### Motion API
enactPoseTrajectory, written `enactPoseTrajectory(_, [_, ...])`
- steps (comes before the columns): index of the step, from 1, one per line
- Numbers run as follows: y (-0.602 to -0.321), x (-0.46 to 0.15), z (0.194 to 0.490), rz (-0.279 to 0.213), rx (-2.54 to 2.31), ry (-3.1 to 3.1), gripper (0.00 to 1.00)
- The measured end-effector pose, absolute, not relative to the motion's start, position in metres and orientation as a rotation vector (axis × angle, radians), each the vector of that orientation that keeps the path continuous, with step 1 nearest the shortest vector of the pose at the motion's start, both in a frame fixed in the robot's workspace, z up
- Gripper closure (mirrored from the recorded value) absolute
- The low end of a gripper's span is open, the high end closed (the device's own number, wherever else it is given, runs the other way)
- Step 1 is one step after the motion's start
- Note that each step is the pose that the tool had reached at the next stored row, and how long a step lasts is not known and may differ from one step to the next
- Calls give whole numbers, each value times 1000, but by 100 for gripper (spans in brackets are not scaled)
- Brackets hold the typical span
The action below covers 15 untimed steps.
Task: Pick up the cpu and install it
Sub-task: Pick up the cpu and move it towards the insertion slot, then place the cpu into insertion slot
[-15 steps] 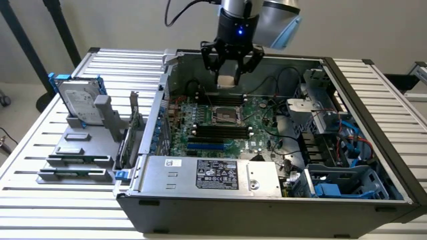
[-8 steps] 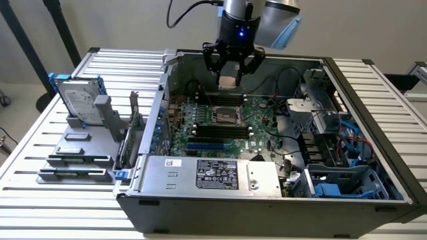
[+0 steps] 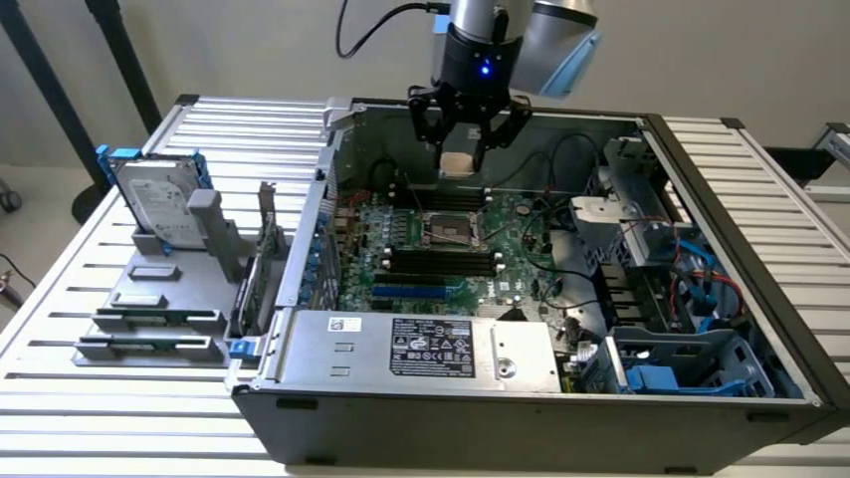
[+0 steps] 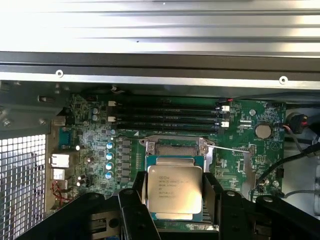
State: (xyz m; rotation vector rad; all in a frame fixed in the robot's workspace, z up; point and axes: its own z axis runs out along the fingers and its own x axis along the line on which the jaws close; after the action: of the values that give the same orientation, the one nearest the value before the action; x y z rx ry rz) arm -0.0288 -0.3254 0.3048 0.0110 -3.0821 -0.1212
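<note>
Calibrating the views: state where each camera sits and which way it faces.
Exterior view: off the arm, high, looking down into the open computer case; the arm and gripper show.
Wrist view: on the wrist, looking down onto the motherboard; gripper fingers show.
Shared: the cpu held in the gripper, the socket, the motherboard.

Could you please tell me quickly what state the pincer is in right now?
Pincer: closed on the cpu, holding it by its edges.
</note>
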Motion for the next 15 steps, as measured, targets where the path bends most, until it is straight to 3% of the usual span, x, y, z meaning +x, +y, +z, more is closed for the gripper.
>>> enactPoseTrajectory(15, [-325,-29,305,-121,11,-3082,45])
